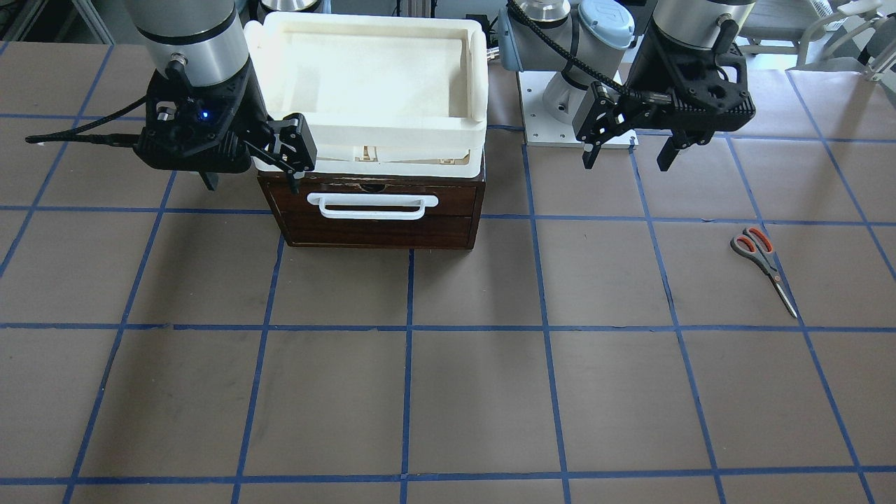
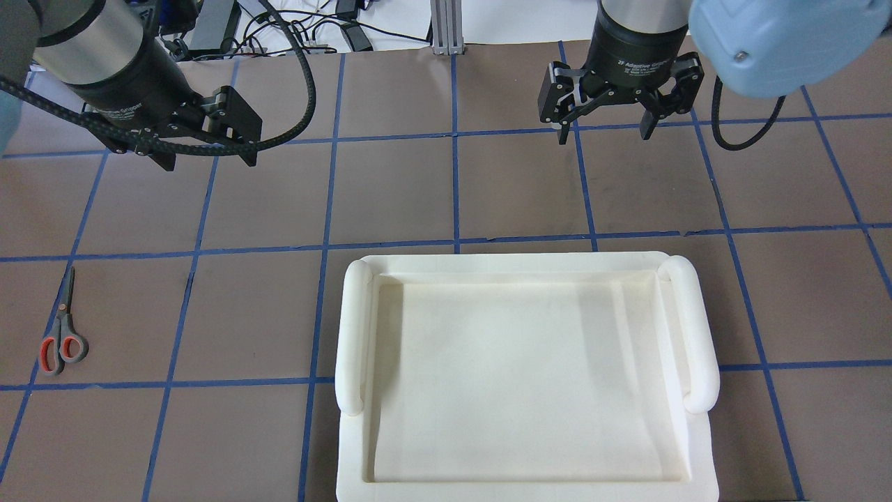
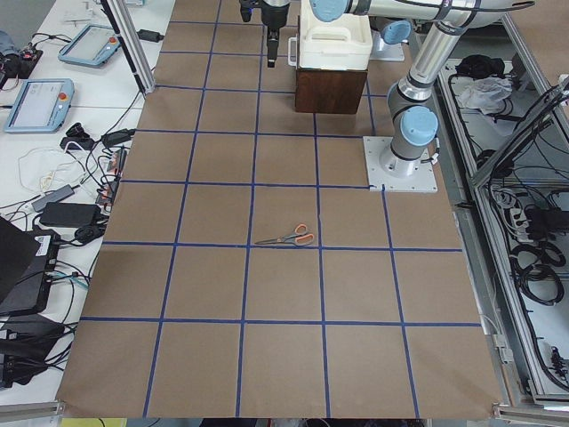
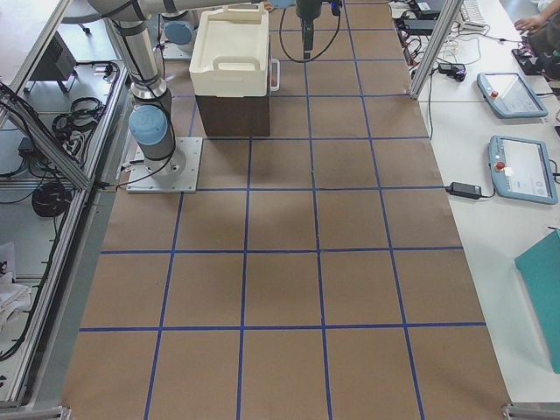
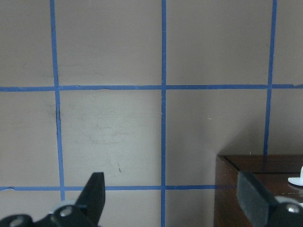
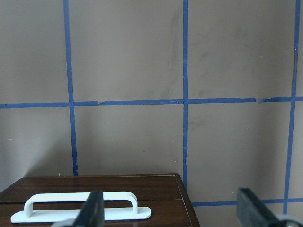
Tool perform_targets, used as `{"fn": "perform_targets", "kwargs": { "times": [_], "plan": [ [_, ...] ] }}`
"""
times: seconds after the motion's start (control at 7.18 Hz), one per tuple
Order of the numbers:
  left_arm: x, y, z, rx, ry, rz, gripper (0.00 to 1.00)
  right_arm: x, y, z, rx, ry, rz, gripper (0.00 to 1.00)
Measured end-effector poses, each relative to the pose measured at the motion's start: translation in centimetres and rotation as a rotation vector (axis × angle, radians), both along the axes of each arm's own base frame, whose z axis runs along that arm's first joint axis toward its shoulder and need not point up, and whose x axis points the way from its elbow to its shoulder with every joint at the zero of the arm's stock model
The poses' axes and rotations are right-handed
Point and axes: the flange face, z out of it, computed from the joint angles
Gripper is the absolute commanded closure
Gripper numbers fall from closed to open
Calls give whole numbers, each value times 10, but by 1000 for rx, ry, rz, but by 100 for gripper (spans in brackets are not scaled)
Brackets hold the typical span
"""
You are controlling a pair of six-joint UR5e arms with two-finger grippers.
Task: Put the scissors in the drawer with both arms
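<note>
Scissors (image 1: 768,268) lie well apart from left claw (image 1: 627,162).

Table (image 1: 476,392), covered with brown paper that is divided into squares by a blue tape grid (image 1: 406,329) and lit evenly, so that only soft shadows are cast. Along one long side a white bench (image 3: 27,142) is set, on which two teach pendants (image 3: 41,104), black power bricks (image 3: 67,213) and loose cables are laid; an aluminium post (image 3: 129,44) is fixed at the table's edge. On the opposite side an aluminium frame rail (image 3: 476,302) is run beside a grey floor strewn with coiled black cables (image 3: 533,240).
</note>
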Motion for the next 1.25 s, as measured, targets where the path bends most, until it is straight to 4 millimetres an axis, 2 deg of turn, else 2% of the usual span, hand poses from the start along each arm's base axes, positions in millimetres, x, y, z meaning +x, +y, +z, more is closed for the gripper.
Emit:
{"fn": "perform_targets", "kwargs": {
  "times": [0.84,0.97,1.11,1.25],
  "plan": [
    [4,-1,-2,5,-1,5,0,-1,-3,-7,3,-11,2,0],
    [14,-3,-7,25,-7,26,0,0,-4,-11,9,-11,-22,0],
    [43,-9,-20,58,-5,81,0,0,-4,-16,16,-11,-74,0],
    [86,-16,-41,97,3,150,0,0,-3,-22,22,-8,-163,0]
  ]
}}
